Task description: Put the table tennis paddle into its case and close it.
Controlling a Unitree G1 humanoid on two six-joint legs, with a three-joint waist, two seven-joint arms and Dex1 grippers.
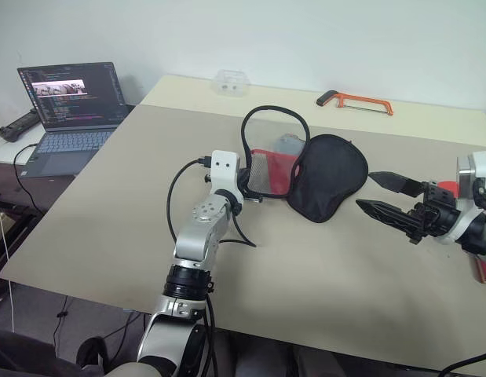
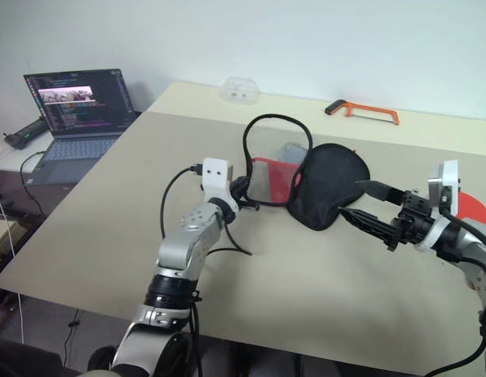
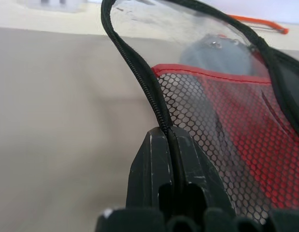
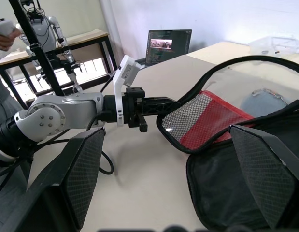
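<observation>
L arm reaches fwd mid-scene, wrist level, left gripper (image 1: 253, 194) pinched tight on the case (image 1: 325, 184) zipper rim. R arm bent in from the right, right gripper (image 1: 388, 199) level, pointing left, fingers (image 4: 84, 171) spread wide, nothing in them.

Open laptop (image 1: 70, 102) on side table at left; orange hacksaw (image 1: 356, 100), clear plastic box (image 1: 232, 82) at table's far edge.

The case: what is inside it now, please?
The case stands open, its rim pinched by the shut left gripper. Through its clear and mesh panel a grey shape and red show. The black flap lies open beside it, and the paddle is not inside.
</observation>
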